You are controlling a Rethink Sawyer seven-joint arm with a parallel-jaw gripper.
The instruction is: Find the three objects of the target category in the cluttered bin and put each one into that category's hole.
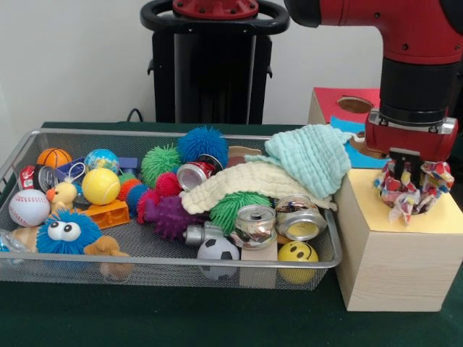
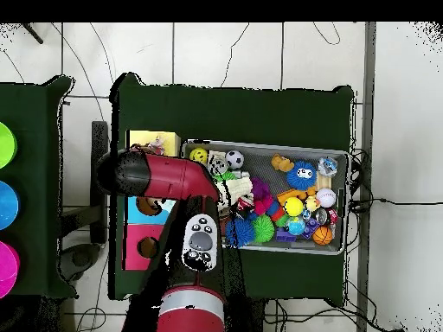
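Dotted cloth (image 1: 412,189) bunched under the hand (image 1: 410,170)

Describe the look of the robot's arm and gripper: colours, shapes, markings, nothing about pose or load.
The arm is glossy red with rounded, bulky joint housings and a black cylindrical wrist segment below. A silver metal ring with bolts sits under that, then a red block carrying the gripper, whose black mount shows beneath. From overhead, the arm shows a light grey oval panel with dark round buttons. No loose cables are visible along it.

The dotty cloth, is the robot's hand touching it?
Touching. In the front view the hand reaches down into the bunched dotted cloth over the yellow-faced box, and the fabric wraps around its tips.
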